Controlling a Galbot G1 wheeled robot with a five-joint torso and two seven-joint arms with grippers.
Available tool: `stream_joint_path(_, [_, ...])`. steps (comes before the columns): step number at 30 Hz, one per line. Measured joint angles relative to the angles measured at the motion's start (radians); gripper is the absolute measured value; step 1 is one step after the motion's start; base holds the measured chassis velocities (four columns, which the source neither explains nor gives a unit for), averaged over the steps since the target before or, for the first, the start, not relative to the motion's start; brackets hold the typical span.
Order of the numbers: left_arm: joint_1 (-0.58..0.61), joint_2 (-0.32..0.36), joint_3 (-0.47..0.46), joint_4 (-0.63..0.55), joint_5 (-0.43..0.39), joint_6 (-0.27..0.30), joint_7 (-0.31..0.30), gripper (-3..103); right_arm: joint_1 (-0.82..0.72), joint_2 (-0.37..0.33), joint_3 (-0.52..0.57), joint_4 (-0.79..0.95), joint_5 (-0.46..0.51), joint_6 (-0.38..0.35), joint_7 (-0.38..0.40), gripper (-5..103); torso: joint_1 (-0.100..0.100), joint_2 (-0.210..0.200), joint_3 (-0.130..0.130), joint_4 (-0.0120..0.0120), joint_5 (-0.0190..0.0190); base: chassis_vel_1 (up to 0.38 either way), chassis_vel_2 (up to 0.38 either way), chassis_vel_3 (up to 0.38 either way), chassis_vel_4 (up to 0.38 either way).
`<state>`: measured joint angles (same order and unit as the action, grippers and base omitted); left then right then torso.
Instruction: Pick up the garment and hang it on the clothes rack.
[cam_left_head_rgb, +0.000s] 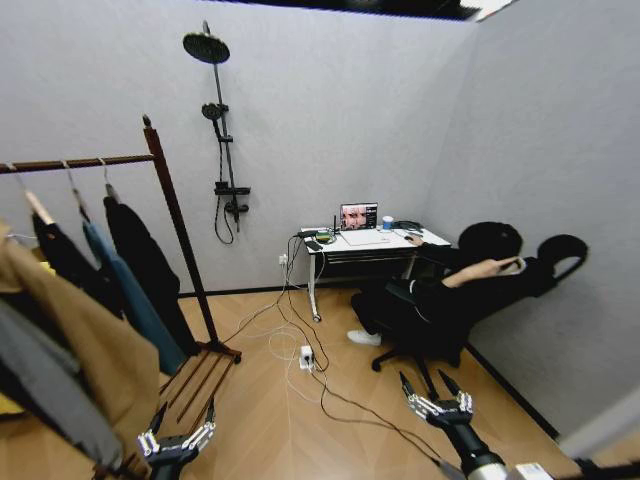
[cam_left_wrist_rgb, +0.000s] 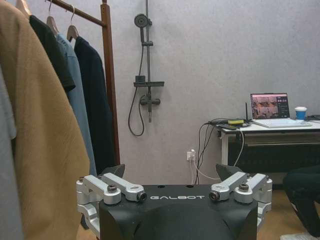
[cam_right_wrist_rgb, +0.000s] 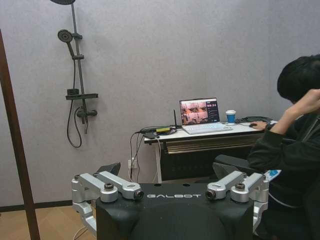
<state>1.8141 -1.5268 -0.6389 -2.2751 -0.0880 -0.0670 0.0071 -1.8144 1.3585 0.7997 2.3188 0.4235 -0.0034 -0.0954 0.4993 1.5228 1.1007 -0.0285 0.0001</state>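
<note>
The garment (cam_left_head_rgb: 150, 268), a plain black jacket on a hanger, hangs at the near-post end of the clothes rack (cam_left_head_rgb: 183, 235) bar, beside a teal jacket (cam_left_head_rgb: 125, 290). In the left wrist view the garment (cam_left_wrist_rgb: 96, 107) hangs next to the rack post (cam_left_wrist_rgb: 108, 75). My left gripper (cam_left_head_rgb: 182, 418) is low in front of the rack's slatted base, open and holding nothing; it also shows as the left gripper (cam_left_wrist_rgb: 171, 172). My right gripper (cam_left_head_rgb: 432, 385) is open and holding nothing over the floor on the right, and the right wrist view has the same gripper (cam_right_wrist_rgb: 166, 169) with the rack post (cam_right_wrist_rgb: 15, 150) at its edge.
A long tan coat (cam_left_head_rgb: 75, 330), a grey garment and another black garment (cam_left_head_rgb: 65, 258) also hang on the bar. A person sits in an office chair (cam_left_head_rgb: 430, 330) at a white desk (cam_left_head_rgb: 375, 242) with a laptop. Cables and a power strip (cam_left_head_rgb: 307, 356) lie on the wooden floor. A shower fixture (cam_left_head_rgb: 222, 150) is on the wall.
</note>
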Motion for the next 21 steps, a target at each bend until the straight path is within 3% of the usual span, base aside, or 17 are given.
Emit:
stream_joint_path(14, [0.000, 0.000, 0.000, 0.000, 0.000, 0.000, 0.000, 100, 0.000, 0.000, 0.000, 0.000, 0.000, 0.000, 0.000, 100, 0.000, -0.001, 0.000, 0.0001, -0.0001, 0.166, -0.457, -0.163, 0.454])
stream_joint_path(21, [0.000, 0.000, 0.000, 0.000, 0.000, 0.000, 0.001, 100, 0.000, 0.000, 0.000, 0.000, 0.000, 0.000, 0.000, 100, 0.000, -0.001, 0.000, -0.0001, 0.0002, 0.027, -0.169, -0.028, 0.131])
